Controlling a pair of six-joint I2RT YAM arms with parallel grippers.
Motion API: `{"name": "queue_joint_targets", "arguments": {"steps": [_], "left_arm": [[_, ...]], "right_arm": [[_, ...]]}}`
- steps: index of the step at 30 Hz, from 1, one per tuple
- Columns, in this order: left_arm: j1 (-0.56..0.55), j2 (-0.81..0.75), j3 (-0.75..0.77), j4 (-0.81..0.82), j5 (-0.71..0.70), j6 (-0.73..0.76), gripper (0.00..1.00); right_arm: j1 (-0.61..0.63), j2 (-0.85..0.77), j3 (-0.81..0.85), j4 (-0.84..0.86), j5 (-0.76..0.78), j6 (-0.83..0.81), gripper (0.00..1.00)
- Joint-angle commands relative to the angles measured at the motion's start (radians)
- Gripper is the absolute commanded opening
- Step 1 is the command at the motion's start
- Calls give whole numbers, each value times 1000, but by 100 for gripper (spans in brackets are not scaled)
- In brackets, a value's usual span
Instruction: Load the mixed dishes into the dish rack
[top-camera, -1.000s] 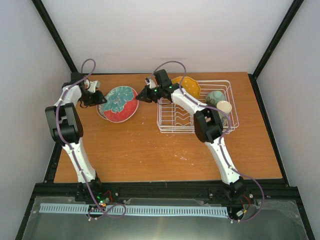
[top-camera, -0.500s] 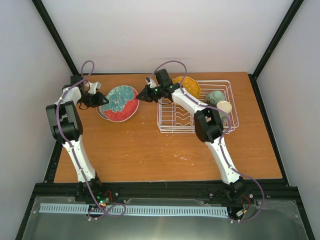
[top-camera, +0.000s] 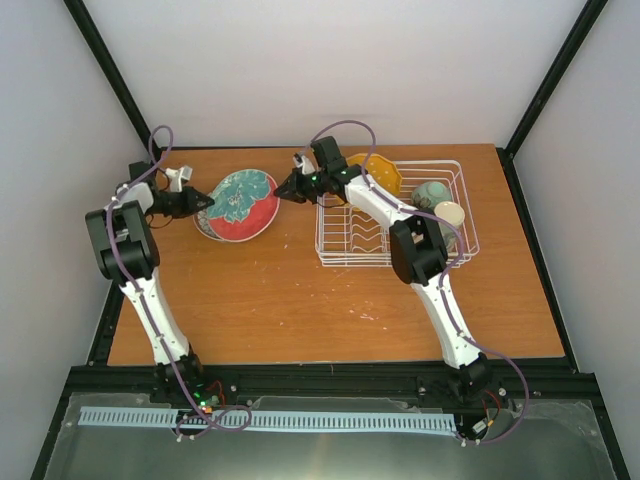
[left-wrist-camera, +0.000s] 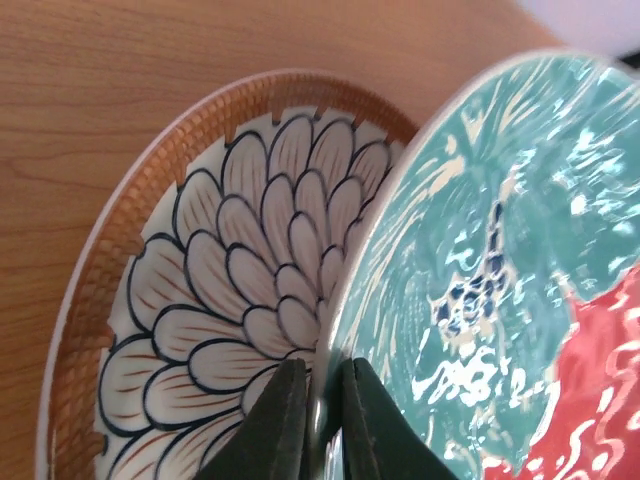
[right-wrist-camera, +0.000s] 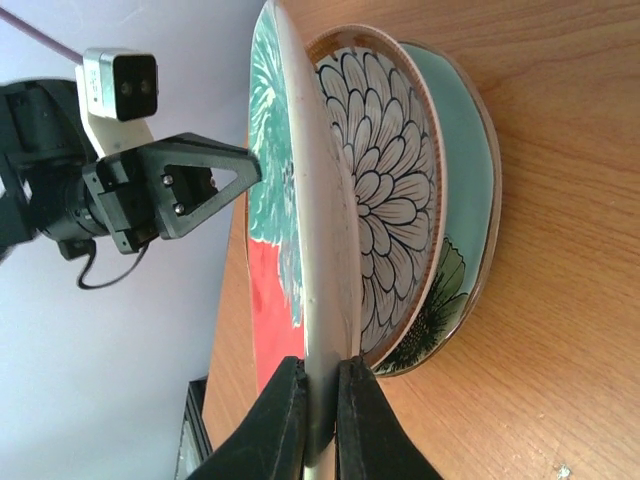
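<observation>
The red-and-teal plate (top-camera: 243, 205) is lifted on edge over a stack at the table's back left. My left gripper (top-camera: 204, 203) is shut on its left rim, and my right gripper (top-camera: 281, 192) is shut on its right rim. The left wrist view shows my jaws (left-wrist-camera: 320, 370) pinching the rim of that plate (left-wrist-camera: 500, 250). The right wrist view shows the same at my right gripper (right-wrist-camera: 320, 368). The white plate with dark floral pattern (left-wrist-camera: 220, 290) (right-wrist-camera: 385, 190) lies below it. The white dish rack (top-camera: 350, 245) holds the orange-yellow plate (top-camera: 383, 172), teal bowl (top-camera: 432, 191) and cream mug (top-camera: 449, 213).
A pale teal plate with a dark flower (right-wrist-camera: 465, 190) lies under the floral plate on the wooden table (top-camera: 330, 300). The rack's upright prongs (top-camera: 365, 235) stand free at its left and middle. My left gripper's camera and fingers show in the right wrist view (right-wrist-camera: 170, 195).
My left arm's wrist has turned. My left gripper has closed, joining my right gripper's hold on the red-and-teal plate, which has barely shifted.
</observation>
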Motion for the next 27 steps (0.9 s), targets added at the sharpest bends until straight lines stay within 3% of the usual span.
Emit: {"name": "queue_joint_targets", "arguments": {"steps": [1,4,6,9,11,13,14,17,20,24,27], "left_arm": [[-56,-64,-43,57,389,-25,1],[-56,-86,-54,80,420,-40,3],[-57,-70,-41,64,400,-38,16],[-62,-33,-34,41,414,-17,24],[-73,-24,-39,43,424,-10,19],[-87,-20,-40,49,439,-11,7],[-94,-20,-37,52,453,-13,7],[-112,-26,-36,76,484,-30,17],[-137,-30,-35,107,509,-57,19],[-178,-31,-27,123,520,-78,2],[-194,-54,-64,236,565,-157,1]], "right_arm": [[6,-37,61,127,-112,11,3],[5,-35,64,127,-114,10,3],[6,-35,67,126,-116,10,3],[7,-37,71,125,-119,7,3],[7,-35,72,134,-125,17,3],[8,-30,79,141,-133,27,3],[8,-28,81,141,-134,28,3],[9,-26,81,142,-141,29,3],[11,-27,81,139,-145,27,3],[15,-25,82,149,-155,34,3],[18,-26,81,150,-155,33,3]]}}
